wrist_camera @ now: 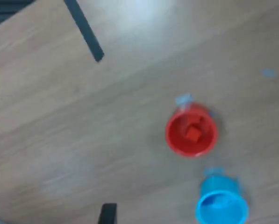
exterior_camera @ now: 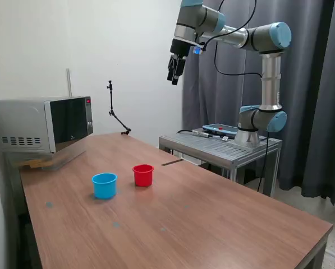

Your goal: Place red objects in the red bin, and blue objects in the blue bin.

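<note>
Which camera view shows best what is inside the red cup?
The wrist view: it looks down into the red cup, where red cubes lie, though blurred. The exterior view shows this cup only from the side, beside the blue cup; its inside is hidden.

Microwave (exterior_camera: 44, 124) on wooden table (exterior_camera: 212, 213); dark curtain (exterior_camera: 319, 95) behind.

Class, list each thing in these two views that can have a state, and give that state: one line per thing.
red cup: upright on the table, red cubes inside; number unclear.
light blue cup: upright, standing apart from the red cup; contents too blurred to tell.
microwave: door closed.
end effector: raised high above the table, holding nothing visible; open.
</note>
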Tool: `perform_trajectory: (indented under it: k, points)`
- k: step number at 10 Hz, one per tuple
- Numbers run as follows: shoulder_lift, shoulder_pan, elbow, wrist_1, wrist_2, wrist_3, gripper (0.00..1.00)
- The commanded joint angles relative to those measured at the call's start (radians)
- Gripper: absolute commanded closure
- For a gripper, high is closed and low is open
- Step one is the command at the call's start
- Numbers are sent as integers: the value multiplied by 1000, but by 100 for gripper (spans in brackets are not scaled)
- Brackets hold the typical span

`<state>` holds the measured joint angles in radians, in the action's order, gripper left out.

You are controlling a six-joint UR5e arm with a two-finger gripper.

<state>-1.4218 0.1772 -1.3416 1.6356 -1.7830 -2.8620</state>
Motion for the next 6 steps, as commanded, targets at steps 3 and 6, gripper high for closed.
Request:
perform_trajectory:
  k: [3, 6]
  points:
    - [-103, 2, 21, -152, 165, -190, 0]
    - [-114, -69, 19, -204, 177, -235, 0]
